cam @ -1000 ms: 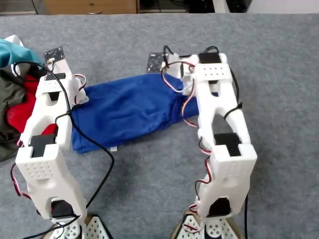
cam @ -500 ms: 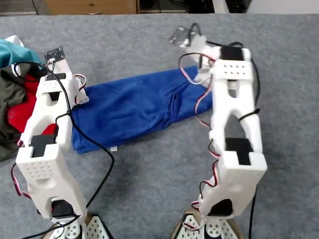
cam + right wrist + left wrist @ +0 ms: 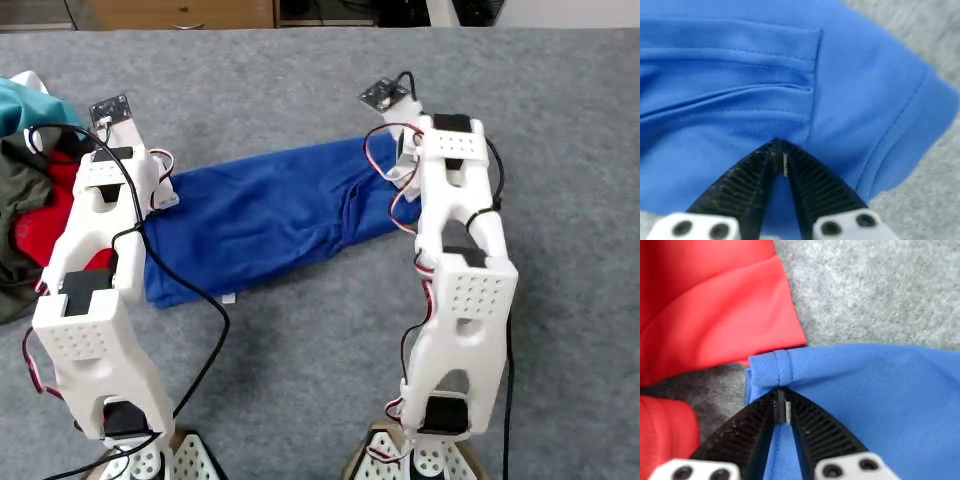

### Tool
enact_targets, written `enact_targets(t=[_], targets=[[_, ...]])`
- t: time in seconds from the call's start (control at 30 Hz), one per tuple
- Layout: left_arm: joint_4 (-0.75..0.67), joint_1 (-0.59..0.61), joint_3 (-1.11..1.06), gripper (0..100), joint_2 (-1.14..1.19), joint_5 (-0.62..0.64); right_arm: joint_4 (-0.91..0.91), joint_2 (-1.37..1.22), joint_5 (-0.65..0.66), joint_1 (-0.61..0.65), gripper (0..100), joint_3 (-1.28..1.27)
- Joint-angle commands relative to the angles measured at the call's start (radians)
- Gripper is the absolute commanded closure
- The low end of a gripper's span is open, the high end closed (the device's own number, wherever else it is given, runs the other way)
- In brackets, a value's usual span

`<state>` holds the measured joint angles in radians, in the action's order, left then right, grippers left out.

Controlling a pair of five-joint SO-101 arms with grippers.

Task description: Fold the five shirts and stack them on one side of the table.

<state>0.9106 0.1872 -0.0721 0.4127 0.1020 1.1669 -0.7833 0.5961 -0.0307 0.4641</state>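
A blue shirt [image 3: 260, 215] lies folded into a long band across the grey table, running between the two arms. My left gripper [image 3: 781, 400] is shut on its hemmed corner [image 3: 780, 365] at the left end, right beside a red shirt [image 3: 715, 305]. My right gripper [image 3: 780, 150] is shut on a pinch of the blue shirt [image 3: 740, 90] at the right end, near stitched pleats. From above, the left arm [image 3: 105, 200] and the right arm [image 3: 450, 190] cover both gripped ends.
A heap of unfolded shirts sits at the table's left edge: red [image 3: 40, 225], dark olive [image 3: 18, 185] and teal [image 3: 25, 100]. Bare grey felt [image 3: 570, 150] stretches right of the right arm and in front of the blue shirt. Cables hang along both arms.
The right arm came down and shut its gripper on the shirt's end. The left arm has not moved.
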Motion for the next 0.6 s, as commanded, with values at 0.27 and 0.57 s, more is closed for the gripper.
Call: enact_targets(t=[0.27,0.57], targets=[[0.043,-0.017,0.031,98,-0.056,-0.003,0.209,0.186,-0.028,-0.038,99.6,0.280],[0.361,-0.017,0.005,98,-0.490,-0.008,-0.031,0.226,-0.247,-0.125,99.5,0.196]])
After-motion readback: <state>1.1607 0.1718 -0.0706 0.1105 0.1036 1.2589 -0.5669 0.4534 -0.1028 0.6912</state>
